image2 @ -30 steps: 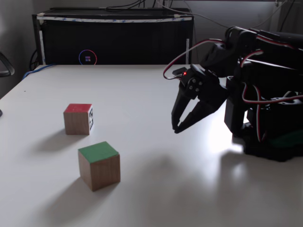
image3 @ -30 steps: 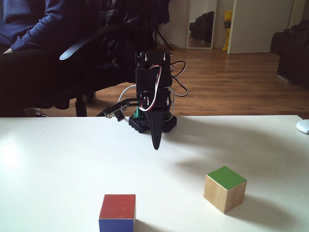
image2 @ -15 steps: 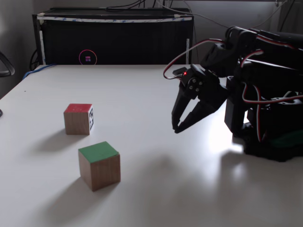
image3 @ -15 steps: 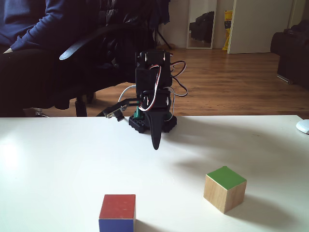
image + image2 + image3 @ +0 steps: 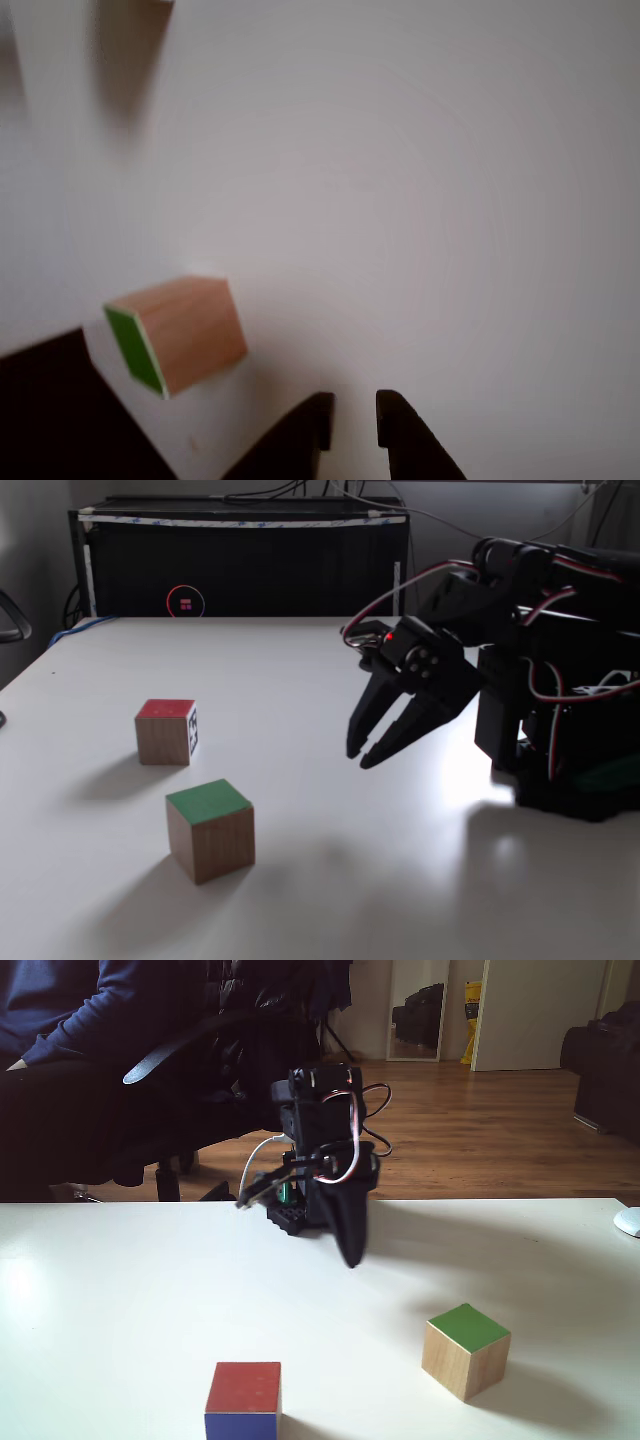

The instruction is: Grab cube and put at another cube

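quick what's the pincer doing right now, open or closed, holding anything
Pincer: open a little, holding nothing, above the table, apart from the green-faced cube.

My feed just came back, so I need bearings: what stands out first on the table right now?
The black gripper hangs above the white table, fingers slightly apart and holding nothing. In a fixed view the green-topped wooden cube sits nearest the camera, left of the gripper. The red-topped cube stands just behind it, apart from it.
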Robot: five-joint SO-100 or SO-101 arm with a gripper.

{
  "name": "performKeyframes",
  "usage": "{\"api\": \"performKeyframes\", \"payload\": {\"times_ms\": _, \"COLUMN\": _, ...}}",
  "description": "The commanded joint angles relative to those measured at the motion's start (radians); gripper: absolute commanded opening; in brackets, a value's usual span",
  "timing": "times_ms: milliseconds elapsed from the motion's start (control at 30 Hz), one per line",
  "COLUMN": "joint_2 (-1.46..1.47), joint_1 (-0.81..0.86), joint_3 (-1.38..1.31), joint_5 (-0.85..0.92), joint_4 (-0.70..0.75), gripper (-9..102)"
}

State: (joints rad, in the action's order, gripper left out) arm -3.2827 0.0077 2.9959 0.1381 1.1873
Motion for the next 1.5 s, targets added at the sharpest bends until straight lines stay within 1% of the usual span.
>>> {"api": "performKeyframes", "payload": {"times_ms": 0, "joint_2": 0.038, "joint_1": -0.048, "joint_3": -0.035, "joint_5": 0.018, "joint_4": -0.064, "gripper": 10}}
{"api": "performKeyframes", "payload": {"times_ms": 100, "joint_2": 0.201, "joint_1": -0.064, "joint_3": -0.092, "joint_5": 0.012, "joint_4": -0.138, "gripper": 12}}
{"api": "performKeyframes", "payload": {"times_ms": 233, "joint_2": 0.571, "joint_1": -0.064, "joint_3": -0.275, "joint_5": -0.021, "joint_4": -0.201, "gripper": 15}}
{"api": "performKeyframes", "payload": {"times_ms": 400, "joint_2": 0.982, "joint_1": -0.058, "joint_3": -0.538, "joint_5": -0.044, "joint_4": -0.183, "gripper": 17}}
{"api": "performKeyframes", "payload": {"times_ms": 533, "joint_2": 1.169, "joint_1": -0.031, "joint_3": -0.681, "joint_5": -0.048, "joint_4": -0.161, "gripper": 20}}
{"api": "performKeyframes", "payload": {"times_ms": 700, "joint_2": 1.232, "joint_1": -0.041, "joint_3": -0.762, "joint_5": -0.048, "joint_4": -0.124, "gripper": 23}}
{"api": "performKeyframes", "payload": {"times_ms": 933, "joint_2": 1.229, "joint_1": -0.124, "joint_3": -0.859, "joint_5": -0.1, "joint_4": -0.02, "gripper": 26}}
{"api": "performKeyframes", "payload": {"times_ms": 1100, "joint_2": 1.238, "joint_1": -0.167, "joint_3": -0.908, "joint_5": -0.135, "joint_4": 0.018, "gripper": 27}}
{"api": "performKeyframes", "payload": {"times_ms": 1300, "joint_2": 1.373, "joint_1": -0.199, "joint_3": -1.046, "joint_5": -0.155, "joint_4": 0.103, "gripper": 30}}
{"api": "performKeyframes", "payload": {"times_ms": 1467, "joint_2": 1.45, "joint_1": -0.213, "joint_3": -1.135, "joint_5": -0.163, "joint_4": 0.129, "gripper": 32}}
